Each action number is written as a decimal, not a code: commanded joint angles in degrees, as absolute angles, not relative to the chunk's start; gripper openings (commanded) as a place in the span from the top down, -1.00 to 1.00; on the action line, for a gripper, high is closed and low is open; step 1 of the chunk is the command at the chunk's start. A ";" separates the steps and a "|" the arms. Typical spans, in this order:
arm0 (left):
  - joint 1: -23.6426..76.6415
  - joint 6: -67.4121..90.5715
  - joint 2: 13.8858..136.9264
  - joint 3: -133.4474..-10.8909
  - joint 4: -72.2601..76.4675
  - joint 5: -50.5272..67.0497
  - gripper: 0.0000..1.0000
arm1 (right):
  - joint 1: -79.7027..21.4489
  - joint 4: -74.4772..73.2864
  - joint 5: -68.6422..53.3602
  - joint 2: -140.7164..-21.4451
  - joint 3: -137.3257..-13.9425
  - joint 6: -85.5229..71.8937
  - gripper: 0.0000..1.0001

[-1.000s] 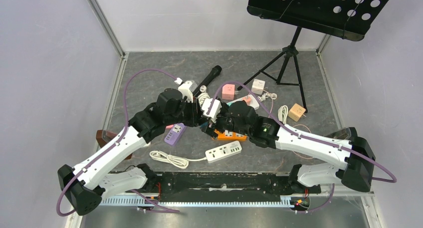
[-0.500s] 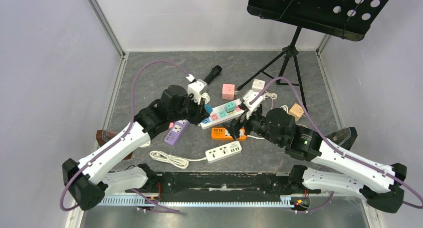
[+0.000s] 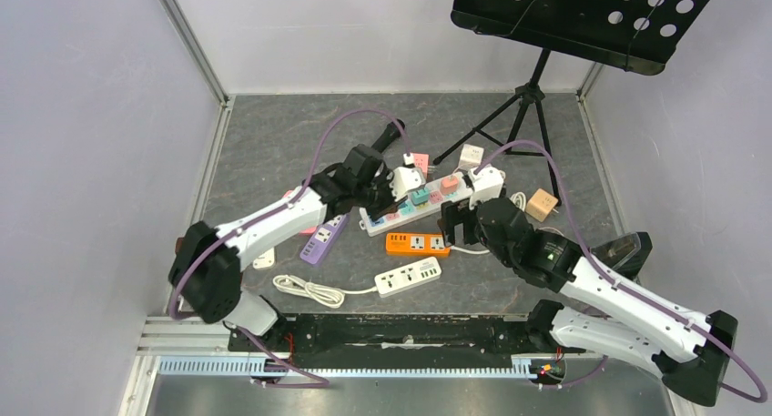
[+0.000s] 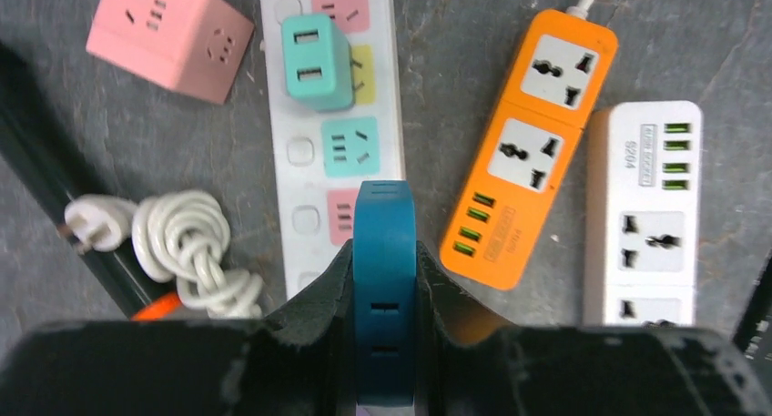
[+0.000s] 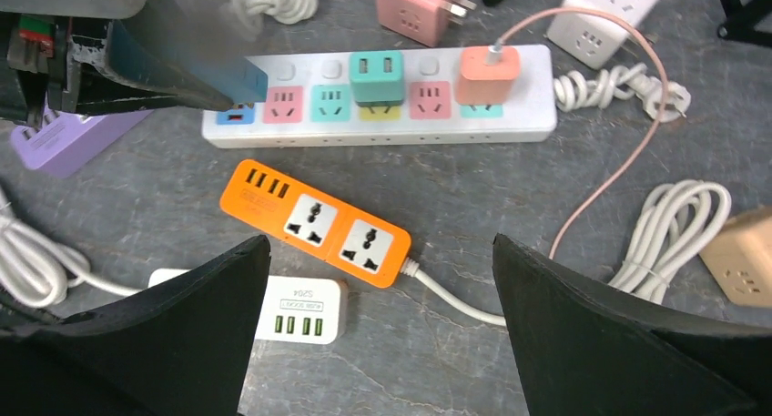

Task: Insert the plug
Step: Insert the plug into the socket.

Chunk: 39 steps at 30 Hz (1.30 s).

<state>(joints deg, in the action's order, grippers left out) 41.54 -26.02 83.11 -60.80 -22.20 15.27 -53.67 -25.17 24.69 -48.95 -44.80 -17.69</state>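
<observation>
Grey, stone-patterned tabletop [image 3: 273,143] between pale walls, littered with extension leads. The left tool [image 4: 384,261] pinches a dark teal plug [image 4: 384,216] between its two fingers and holds it over one end of the white power strip [image 4: 273,88]. The right tool [image 5: 380,252] hangs with its fingers spread wide over the orange strip [image 5: 314,220] and grips nothing.

The job appears to be at the alignment stage: the plug is carried to the strip but, on this evidence, not yet seated. In the right wrist view its leading end sits just above the blue end socket [image 5: 235,108], beside a free pink socket [image 5: 284,102]. Further along the strip, a teal adapter [image 5: 376,75] and a salmon charger [image 5: 489,70] already occupy two places.

The next move likely calls for squaring the pins to the chosen holes, then a straight push down. The open right tool may be needed to steady the strip so it does not slide.

The plug's pins cannot be seen in any view. From the left wrist, the tool and plug cover the end socket and part of a pink one. Whether the plug already touches the strip cannot be told, and the overhead view is too crowded there to settle it.
</observation>
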 commanded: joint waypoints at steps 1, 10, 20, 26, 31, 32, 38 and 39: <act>38.96 -36.23 90.04 -66.96 -18.55 21.23 0.96 | -49.84 -22.09 25.31 -49.68 -43.70 -21.86 -0.86; 36.18 -40.91 98.36 -70.81 -20.63 22.67 0.96 | -46.60 -20.47 26.18 -49.02 -42.54 -24.80 -0.85; 35.16 -39.78 100.02 -72.31 -25.92 22.32 0.96 | -45.97 -20.75 26.37 -47.98 -42.36 -24.33 -0.85; 35.16 -36.61 101.03 -73.24 -26.54 22.20 0.96 | -45.80 -20.74 26.66 -48.14 -42.19 -23.74 -0.86; 35.25 -32.56 101.31 -72.07 -24.71 20.81 0.96 | -45.70 -20.64 25.91 -47.73 -41.84 -23.63 -0.86; 35.25 -32.20 101.60 -72.23 -25.15 21.13 0.96 | -45.71 -20.57 25.88 -47.68 -41.82 -23.46 -0.86; 35.72 -31.82 102.69 -72.19 -24.09 18.11 0.96 | -45.71 -20.35 25.90 -47.49 -41.49 -23.05 -0.86; 35.87 -31.96 103.06 -72.61 -24.78 18.03 0.96 | -45.66 -20.35 25.87 -47.54 -41.36 -22.97 -0.87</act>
